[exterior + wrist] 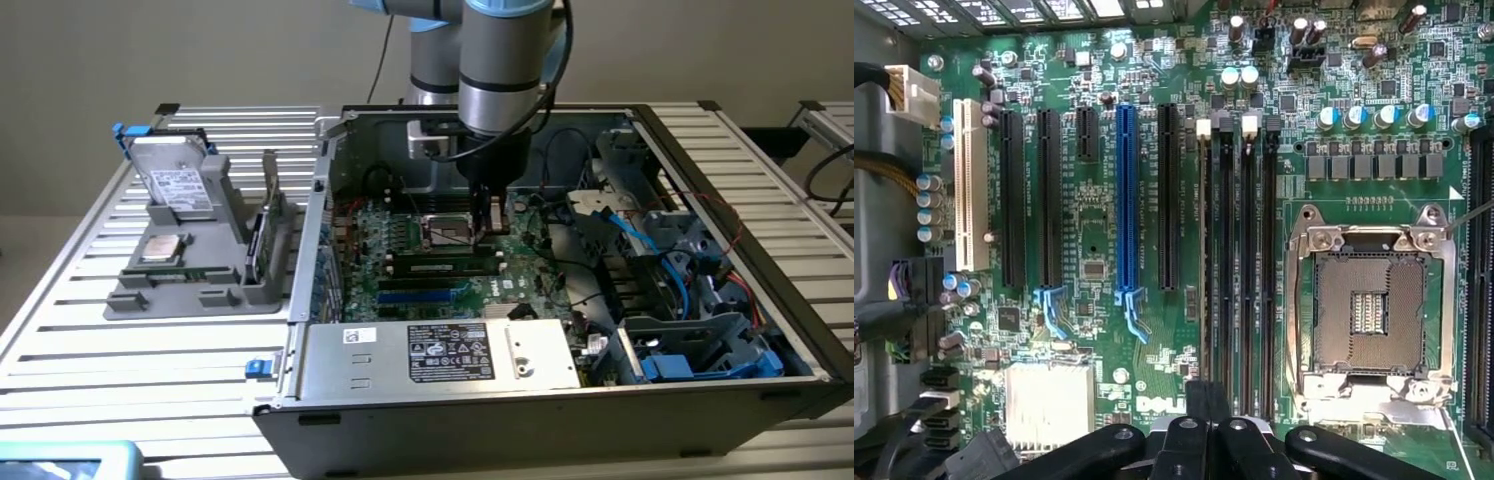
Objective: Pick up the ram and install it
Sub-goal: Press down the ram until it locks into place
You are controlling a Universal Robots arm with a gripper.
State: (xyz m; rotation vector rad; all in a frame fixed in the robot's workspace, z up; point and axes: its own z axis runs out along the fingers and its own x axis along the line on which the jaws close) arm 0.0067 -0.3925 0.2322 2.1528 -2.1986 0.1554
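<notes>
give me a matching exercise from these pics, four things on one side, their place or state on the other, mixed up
Column one:
1 pincer
2 processor socket
3 hard drive
4 heatsink

Column two:
a silver finned block
b on the grey rack outside the case
c shut, above the motherboard
d empty, with a metal frame around it

Pairs: 1-c, 2-d, 3-b, 4-a
</notes>
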